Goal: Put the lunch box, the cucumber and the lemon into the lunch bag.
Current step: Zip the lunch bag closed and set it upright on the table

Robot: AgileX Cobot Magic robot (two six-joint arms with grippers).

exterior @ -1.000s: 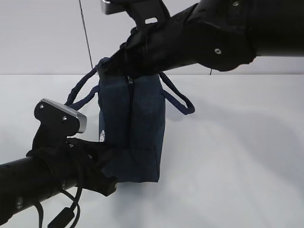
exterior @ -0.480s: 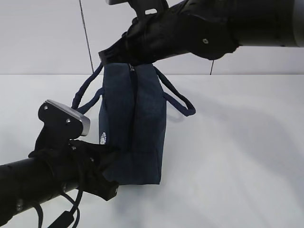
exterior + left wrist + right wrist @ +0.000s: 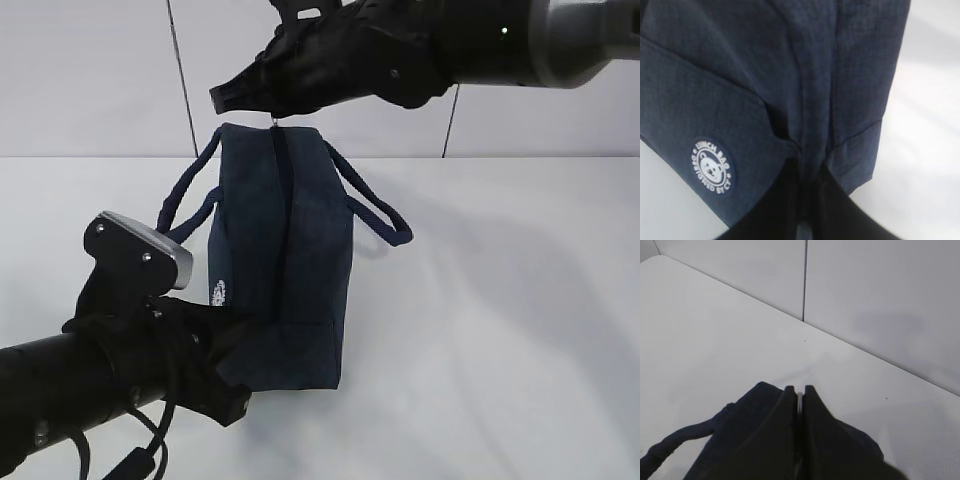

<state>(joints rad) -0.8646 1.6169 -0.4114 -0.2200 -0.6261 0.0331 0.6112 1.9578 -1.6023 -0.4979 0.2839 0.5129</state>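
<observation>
The navy lunch bag (image 3: 300, 260) stands on end on the white table, its zipper line running up the side that faces me. My left gripper (image 3: 235, 335) is shut on a fold of fabric at the bag's lower end; in the left wrist view the gripper (image 3: 807, 167) pinches that seam beside the round bear patch (image 3: 712, 166). Above the bag's top, my right gripper (image 3: 225, 98) is shut on the silver zipper pull (image 3: 275, 122), which shows as a thin sliver between its fingertips (image 3: 800, 390). The lunch box, cucumber and lemon are out of view.
Two padded loop handles hang off the bag, one to the left (image 3: 180, 195) and one to the right (image 3: 385, 215). A pale panelled wall (image 3: 90, 80) rises behind the table, and bare tabletop (image 3: 500, 330) lies to the right of the bag.
My right gripper has moved level toward the wall, uncovering the bag's top. The bag now stands straighter and taller. The left gripper has barely moved.
</observation>
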